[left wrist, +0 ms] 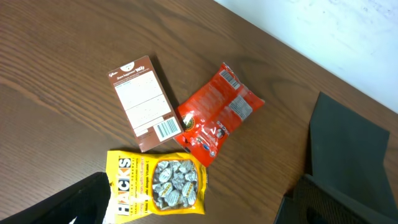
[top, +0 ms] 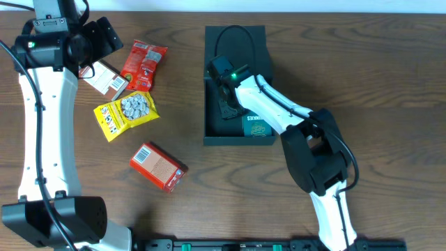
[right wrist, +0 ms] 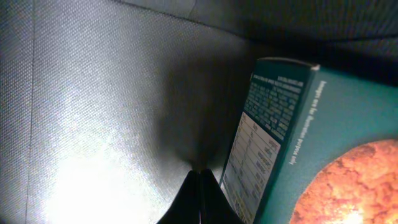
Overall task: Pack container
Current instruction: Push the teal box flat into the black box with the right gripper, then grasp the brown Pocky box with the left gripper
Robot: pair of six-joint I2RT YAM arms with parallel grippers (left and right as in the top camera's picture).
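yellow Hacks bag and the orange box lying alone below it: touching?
Apart. The overhead view shows a strip of bare wood between the yellow Hacks bag and the orange box.

A dark brown, wood-grained counter (top: 209, 188) was seen, evenly lit; beyond the counter's far edge, a plain pale wall (left wrist: 323, 25) was shown.

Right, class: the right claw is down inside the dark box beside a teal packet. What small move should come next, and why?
Probably lift the right claw straight up out of the box. Its tips look shut on nothing, the teal packet already lies inside, and the yellow packet lies outside, not yet packed.
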